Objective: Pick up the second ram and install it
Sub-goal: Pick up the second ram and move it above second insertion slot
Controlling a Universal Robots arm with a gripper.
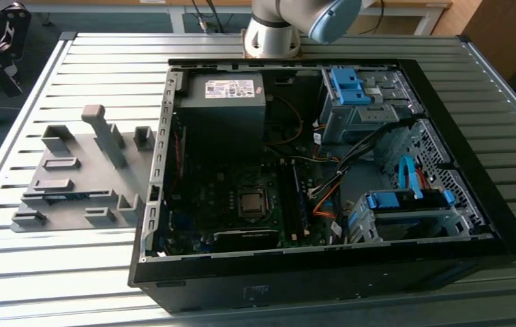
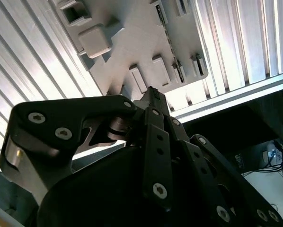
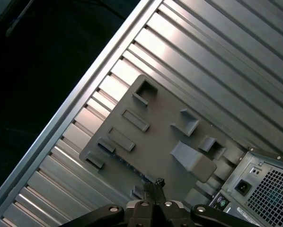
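A thin dark stick, which looks like the second ram (image 3: 125,162), stands on edge in a long slot of the grey holder tray (image 3: 160,118). The exterior view shows it as a dark line (image 1: 69,197) near the front of that tray (image 1: 80,174), to the left of the open computer case (image 1: 330,170). My gripper (image 3: 158,182) hangs well above the tray, over the end of that slot. Its fingertips (image 2: 153,94) meet with nothing between them. The ram is not touched.
The tray carries several raised grey blocks, the tallest an upright post (image 1: 103,133). Inside the case lie the motherboard with its processor socket (image 1: 253,203), a power supply (image 1: 225,95), blue drive cages (image 1: 407,201) and loose cables. The arm's base (image 1: 271,34) stands behind the case on the slatted table (image 1: 58,272).
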